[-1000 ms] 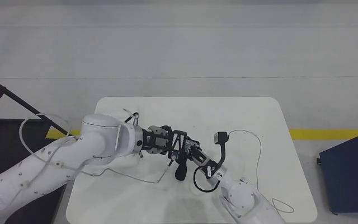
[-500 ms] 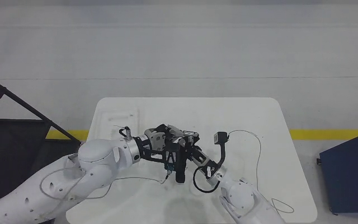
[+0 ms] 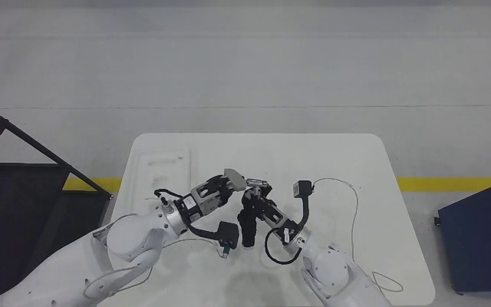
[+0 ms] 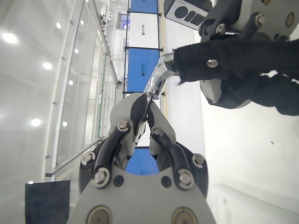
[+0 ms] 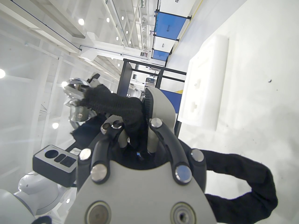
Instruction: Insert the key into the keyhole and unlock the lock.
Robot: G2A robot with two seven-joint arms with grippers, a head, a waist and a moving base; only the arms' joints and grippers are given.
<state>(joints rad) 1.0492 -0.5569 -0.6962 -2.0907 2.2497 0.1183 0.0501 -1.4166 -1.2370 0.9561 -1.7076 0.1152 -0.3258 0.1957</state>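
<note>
Pinching key [image 4: 140,124] — left tool [image 4: 146,108], right tool [image 5: 140,117] gripping lock [image 5: 74,92], foam tray [image 5: 205,89] nearby.

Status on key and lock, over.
Left end effector shut on key. Right end effector shut on lock. Key at lock's chrome end. No obstruction seen.

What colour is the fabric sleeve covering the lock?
Black; the sleeve shows best in the left wrist view.
</note>
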